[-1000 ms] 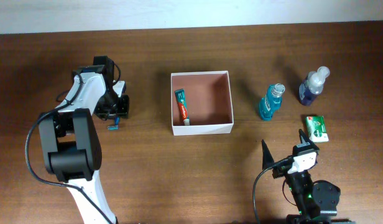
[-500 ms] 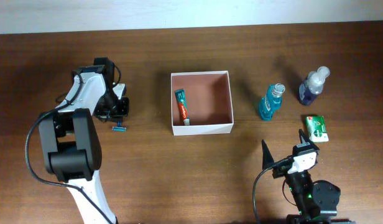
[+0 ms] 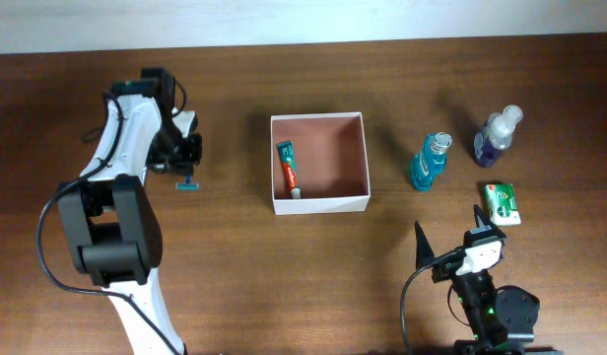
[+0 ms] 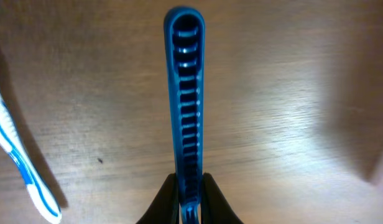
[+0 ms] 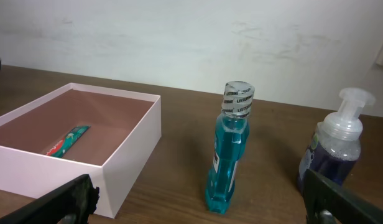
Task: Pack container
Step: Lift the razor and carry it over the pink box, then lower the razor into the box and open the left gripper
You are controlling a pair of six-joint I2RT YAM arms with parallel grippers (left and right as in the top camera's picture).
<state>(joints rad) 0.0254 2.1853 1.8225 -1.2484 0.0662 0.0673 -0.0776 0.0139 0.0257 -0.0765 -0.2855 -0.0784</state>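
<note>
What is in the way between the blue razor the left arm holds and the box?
Nothing I can see. The left gripper is shut on the razor, and only bare table lies between it and the container.

table [image 3: 225,266]: dark brown wood | wall [image 5: 179,37]: plain white

overhead: fixed high above, looking straight down, far enough to take in the whole table [image 3: 313,286]. left wrist: very near, pointing down past the left gripper [image 4: 188,200] along a razor [image 4: 185,93] at bare wood, toothbrush [image 4: 20,168] at left edge. right wrist: low, on the near side, facing the far wall [image 5: 179,37], mid range. shares container [image 5: 132,134], teal bottle [image 5: 229,155], pump bottle [image 5: 331,155] with overhead; razor shared by left wrist and overhead.
</note>
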